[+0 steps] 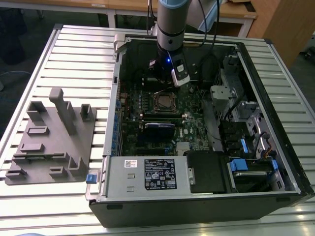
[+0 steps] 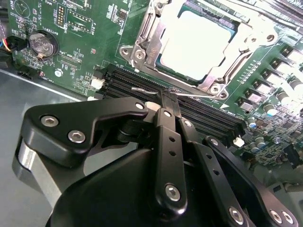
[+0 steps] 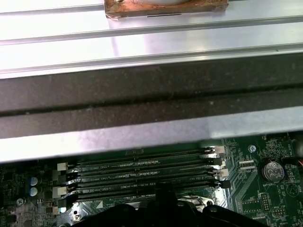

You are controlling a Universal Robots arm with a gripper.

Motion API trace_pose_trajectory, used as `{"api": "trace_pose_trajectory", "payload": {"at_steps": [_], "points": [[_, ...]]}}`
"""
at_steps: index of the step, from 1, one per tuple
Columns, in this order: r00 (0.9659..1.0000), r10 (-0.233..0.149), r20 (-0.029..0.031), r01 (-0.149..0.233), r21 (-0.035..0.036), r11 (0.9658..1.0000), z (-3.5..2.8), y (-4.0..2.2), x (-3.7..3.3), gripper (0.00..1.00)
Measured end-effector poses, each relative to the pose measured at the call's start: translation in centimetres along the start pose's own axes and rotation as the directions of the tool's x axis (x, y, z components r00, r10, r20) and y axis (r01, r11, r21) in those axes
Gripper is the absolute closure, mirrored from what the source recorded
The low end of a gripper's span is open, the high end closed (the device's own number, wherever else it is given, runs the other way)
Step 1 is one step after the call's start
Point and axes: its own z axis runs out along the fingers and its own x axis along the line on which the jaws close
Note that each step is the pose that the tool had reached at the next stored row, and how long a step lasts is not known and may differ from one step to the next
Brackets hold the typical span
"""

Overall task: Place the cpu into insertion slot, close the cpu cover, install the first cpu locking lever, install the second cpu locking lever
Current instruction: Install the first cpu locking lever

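cpu (image 2: 196, 45): seated under cover (image 2: 147, 43), fragile.
lever (image 2: 141, 89): thin springy wire, probably slippery; take its end.
hand (image 2: 169, 98): fingers together, tips at lever.

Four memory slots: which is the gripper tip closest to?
The memory slot bordering the cpu cover: the gripper tip overlaps it, while the rest lie toward the case wall.

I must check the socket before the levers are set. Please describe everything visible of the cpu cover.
The cpu cover is a thin, silvery metal frame with a large cut-out centre. It lies down flat over the cpu, whose pale grey top shows through the opening. Round screw heads sit at its corners. Long black slots run beside it on the green board.
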Motion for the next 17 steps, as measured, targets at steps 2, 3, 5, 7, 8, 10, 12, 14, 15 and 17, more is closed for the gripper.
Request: {"api": "trace_pose_trajectory", "payload": {"at_steps": [2, 3, 5, 7, 8, 10, 12, 14, 15, 17], "points": [[1.0, 0.0, 0.0, 0.0, 0.0002, 1.0, 0.0, 0.0, 0.0, 0.89], [1.0, 0.0, 0.0, 0.0, 0.0002, 1.0, 0.0, 0.01, 0.0, 0.89], [1.0, 0.0, 0.0, 0.0, 0.0004, 1.0, 0.0, 0.01, 0.0, 0.89], [1.0, 0.0, 0.0, 0.0, 0.0004, 1.0, 0.04, 0.01, -0.01, 0.89], [1.0, 0.0, 0.0001, 0.0, 0.0006, 1.0, 0.07, 0.01, -0.01, 0.89], [1.0, 0.0, 0.0003, 0.0, 0.0023, 1.0, 0.12, 0.01, -0.02, 0.89], [1.0, 0.0, 0.0005, 0.0, 0.005, 1.0, 0.18, 0.02, -0.04, 0.89], [1.0, -0.001, 0.0008, 0.001, 0.0072, 1.0, 0.23, 0.03, -0.06, 0.89], [1.0, -0.001, 0.001, 0.001, 0.0087, 1.0, 0.25, 0.03, -0.07, 0.89], [1.0, -0.001, 0.0014, 0.001, 0.0116, 0.9999, 0.3, 0.03, -0.11, 0.89]]}}
